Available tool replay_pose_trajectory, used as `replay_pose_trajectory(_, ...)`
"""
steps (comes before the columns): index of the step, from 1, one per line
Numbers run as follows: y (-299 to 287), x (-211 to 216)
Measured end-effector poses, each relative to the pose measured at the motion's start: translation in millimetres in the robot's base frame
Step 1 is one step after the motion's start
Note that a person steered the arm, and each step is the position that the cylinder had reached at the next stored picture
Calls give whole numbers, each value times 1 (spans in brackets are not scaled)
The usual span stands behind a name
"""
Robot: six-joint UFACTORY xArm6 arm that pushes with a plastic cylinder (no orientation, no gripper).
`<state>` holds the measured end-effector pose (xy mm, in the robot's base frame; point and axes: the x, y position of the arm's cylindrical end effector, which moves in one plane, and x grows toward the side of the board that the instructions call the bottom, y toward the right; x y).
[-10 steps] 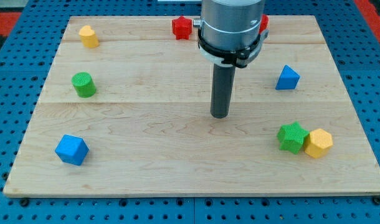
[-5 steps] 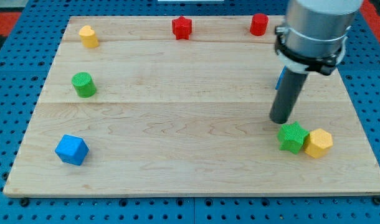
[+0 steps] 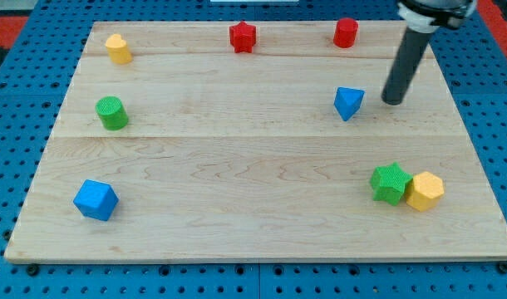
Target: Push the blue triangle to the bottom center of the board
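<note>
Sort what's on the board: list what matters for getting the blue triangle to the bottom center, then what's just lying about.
Job:
blue triangle
my tip, just to the triangle's right in the view, apart from it

Lying about:
blue cube
green cylinder
green star
yellow hexagon
yellow block
red star
red cylinder

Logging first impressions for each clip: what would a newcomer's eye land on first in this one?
Most likely the dark rod coming down from the view's top right, my tip resting on the board just right of the blue triangle, with a small gap between them. Next, the green star and yellow hexagon block touching side by side at the view's lower right, and the blue cube alone at the lower left.
</note>
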<state>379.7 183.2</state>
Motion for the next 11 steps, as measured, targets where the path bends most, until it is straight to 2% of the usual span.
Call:
replay_pose_trajectory(1,-69,21)
replay_pose_trajectory(2,-97,36)
replay_pose_trajectory(3,-60,-1)
replay_pose_trajectory(4,-47,-26)
replay_pose_trajectory(6,-164,31)
replay_pose_trajectory(7,-150,-11)
replay_pose_trajectory(10,-232,73)
replay_pose_trajectory(11,-200,39)
